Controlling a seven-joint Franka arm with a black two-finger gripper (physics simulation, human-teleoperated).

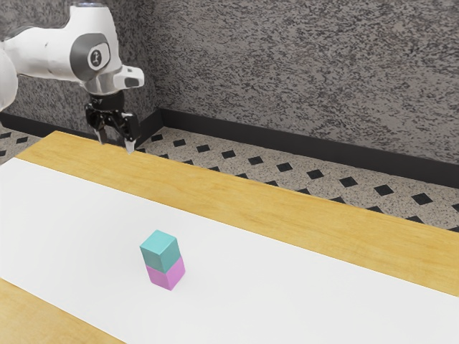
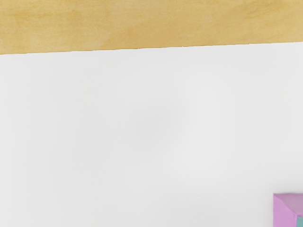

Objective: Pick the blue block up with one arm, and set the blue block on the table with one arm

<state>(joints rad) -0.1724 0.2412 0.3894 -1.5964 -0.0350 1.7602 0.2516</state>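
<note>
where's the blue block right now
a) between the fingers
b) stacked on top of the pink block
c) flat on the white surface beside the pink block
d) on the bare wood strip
B: the blue block sits directly on the pink block, which rests on the white surface.

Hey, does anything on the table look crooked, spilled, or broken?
Only a small thing: the blue block sits slightly off the pink block under it, so their side edges don't quite line up. I see no spill or damage.
</note>
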